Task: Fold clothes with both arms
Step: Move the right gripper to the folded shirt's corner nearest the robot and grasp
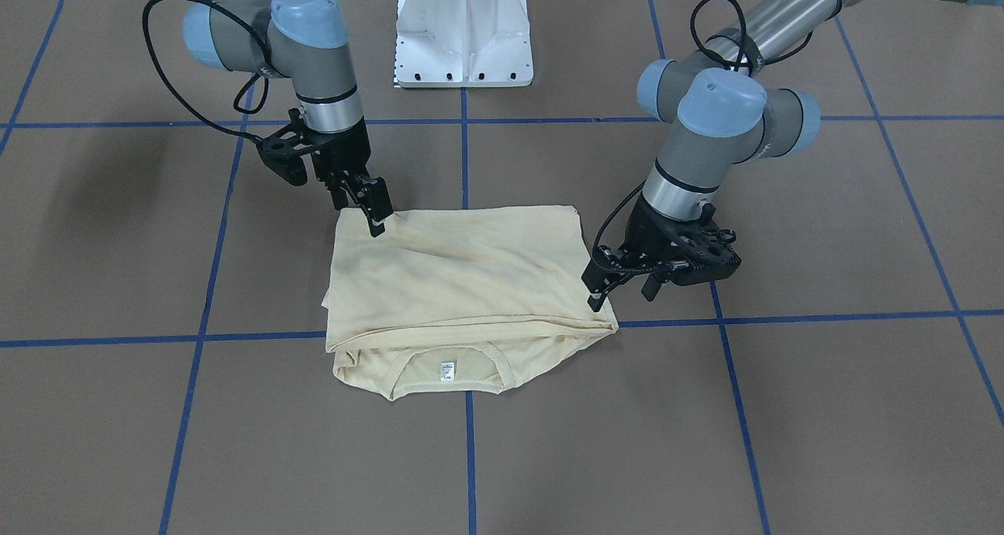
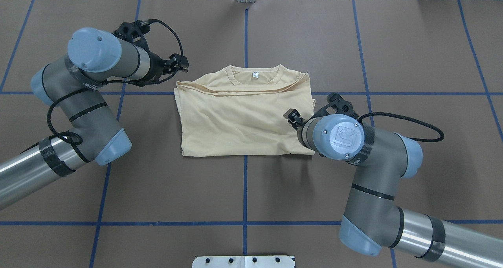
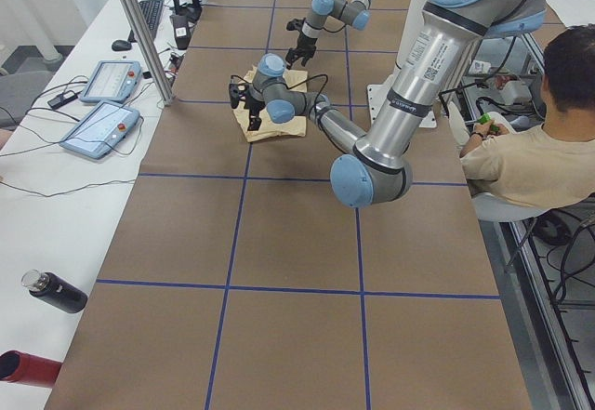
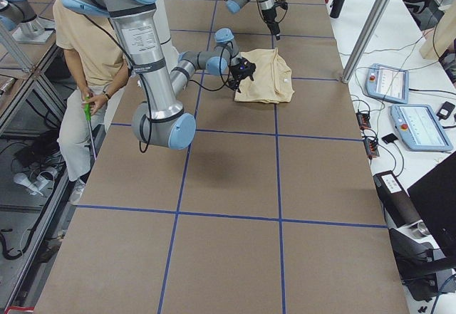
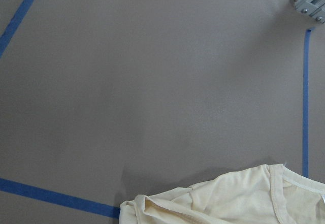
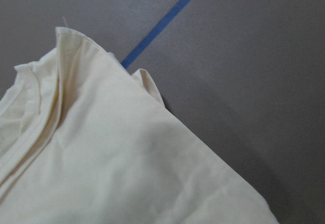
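"Where's the T-shirt (image 1: 463,276)?"
"Folded flat in the middle of the table (image 1: 823,362), with its white label (image 1: 448,371) at the edge far from the robot."
"And the hands?"
"The left hand (image 1: 623,292) is spread, empty, just beside the far left corner. The right hand (image 1: 359,220) looks parted at the near right corner, gripping nothing."

Overhead and front views oppose, looking steeply down; side views distant, also steeply down; wrist views close. All share the T-shirt (image 2: 243,118).
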You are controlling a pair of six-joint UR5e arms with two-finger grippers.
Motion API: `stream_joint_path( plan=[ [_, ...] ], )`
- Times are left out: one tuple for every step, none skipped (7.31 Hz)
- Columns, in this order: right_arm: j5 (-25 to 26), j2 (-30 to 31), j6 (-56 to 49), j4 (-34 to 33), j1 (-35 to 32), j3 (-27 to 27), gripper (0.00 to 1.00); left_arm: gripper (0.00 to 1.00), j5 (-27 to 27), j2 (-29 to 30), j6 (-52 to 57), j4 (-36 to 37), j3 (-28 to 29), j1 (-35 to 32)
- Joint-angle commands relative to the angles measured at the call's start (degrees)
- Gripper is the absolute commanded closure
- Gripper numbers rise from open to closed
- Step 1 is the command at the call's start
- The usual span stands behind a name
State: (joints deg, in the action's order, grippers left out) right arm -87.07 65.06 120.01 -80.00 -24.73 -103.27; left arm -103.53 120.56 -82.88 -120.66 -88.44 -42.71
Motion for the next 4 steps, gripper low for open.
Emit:
stream_joint_path(
  plan=[
    [0.14, -0.11, 0.84, -0.15, 0.65, 2.02, 0.04, 0.0, 0.0, -0.24, -0.17, -0.1, 0.02, 0.08],
    [-0.03, 0.15, 0.84, -0.24, 0.65, 2.02, 0.06, 0.0, 0.0, -0.24, -0.17, -0.1, 0.02, 0.08],
    [-0.03, 0.59, 0.75, -0.33, 0.65, 2.11, 0.07, 0.0, 0.0, -0.15, -0.17, -0.1, 0.02, 0.08],
    [-0.03, 0.85, 0.75, -0.33, 1.0, 2.2, 0.08, 0.0, 0.0, -0.15, -0.26, -0.1, -0.06, 0.08]
  ],
)
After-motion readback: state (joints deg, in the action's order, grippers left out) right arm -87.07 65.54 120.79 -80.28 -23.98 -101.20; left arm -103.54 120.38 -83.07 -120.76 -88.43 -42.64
